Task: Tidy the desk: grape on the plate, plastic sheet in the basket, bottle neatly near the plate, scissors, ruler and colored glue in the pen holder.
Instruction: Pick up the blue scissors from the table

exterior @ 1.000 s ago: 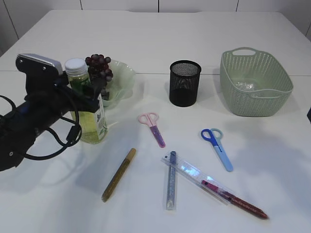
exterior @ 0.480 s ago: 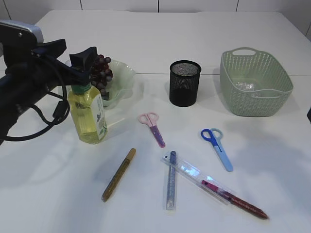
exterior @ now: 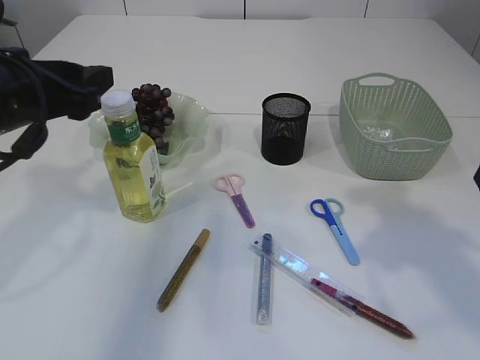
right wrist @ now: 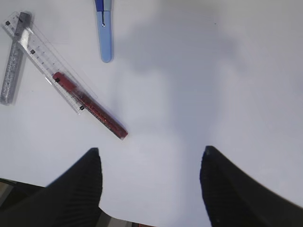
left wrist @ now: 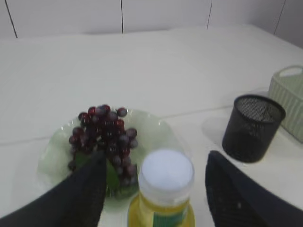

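The bottle (exterior: pixel 135 169) of yellow liquid stands upright beside the green plate (exterior: pixel 191 124), which holds the grape bunch (exterior: pixel 154 112). My left gripper (exterior: pixel 97 90) hovers open above and left of the bottle's white cap (left wrist: pixel 166 170), clear of it on both sides. Pink scissors (exterior: pixel 236 196), blue scissors (exterior: pixel 336 225), a clear ruler (exterior: pixel 300 268) and gold (exterior: pixel 183 270), silver (exterior: pixel 263 279) and red (exterior: pixel 367 309) glue sticks lie on the table. A shiny plastic sheet (exterior: pixel 375 133) lies in the basket (exterior: pixel 394 127). My right gripper (right wrist: pixel 150 153) hangs open over bare table near the red glue (right wrist: pixel 90 106).
The black mesh pen holder (exterior: pixel 285 127) stands between the plate and the basket. The right wrist view shows the table's near edge just behind the right fingers. The ruler (right wrist: pixel 45 56) rests across the silver and red glue sticks.
My left gripper has let go of the bottle, risen off it and pulled back to the left. The bottle stays upright by the plate. The right gripper has not moved.
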You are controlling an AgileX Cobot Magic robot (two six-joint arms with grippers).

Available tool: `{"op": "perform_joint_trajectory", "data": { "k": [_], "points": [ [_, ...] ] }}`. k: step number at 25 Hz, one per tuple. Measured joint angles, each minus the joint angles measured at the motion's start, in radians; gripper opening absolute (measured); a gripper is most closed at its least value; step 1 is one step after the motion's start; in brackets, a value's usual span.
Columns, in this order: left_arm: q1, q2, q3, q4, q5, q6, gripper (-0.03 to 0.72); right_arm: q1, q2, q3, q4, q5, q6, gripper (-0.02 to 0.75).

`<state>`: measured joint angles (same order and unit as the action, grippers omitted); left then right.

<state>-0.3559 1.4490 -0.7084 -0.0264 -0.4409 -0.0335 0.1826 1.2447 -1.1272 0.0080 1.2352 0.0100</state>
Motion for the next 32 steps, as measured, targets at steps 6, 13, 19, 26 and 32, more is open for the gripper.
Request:
{"op": "perform_joint_trajectory", "data": {
  "k": [6,13,19,26,32],
  "points": [
    [0.0,-0.185,0.002,-0.059,0.4,-0.001,0.468,0.0,0.0,0.0,0.0,0.0,0.0,0.51],
    [0.043,-0.295,0.002,-0.171,0.901,-0.006,0.467,0.0,0.0,0.0,0.0,0.0,0.0,0.51],
    [0.077,-0.296,-0.004,-0.17,1.153,-0.007,0.467,0.0,0.0,0.0,0.002,0.0,0.002,0.51],
    [0.077,-0.294,-0.121,-0.109,1.334,-0.007,0.466,0.0,0.0,0.0,0.008,0.0,0.002,0.51],
    [0.077,-0.199,-0.2,-0.104,1.443,-0.007,0.465,0.0,0.0,0.0,0.008,0.0,0.002,0.51]
  ]
}}
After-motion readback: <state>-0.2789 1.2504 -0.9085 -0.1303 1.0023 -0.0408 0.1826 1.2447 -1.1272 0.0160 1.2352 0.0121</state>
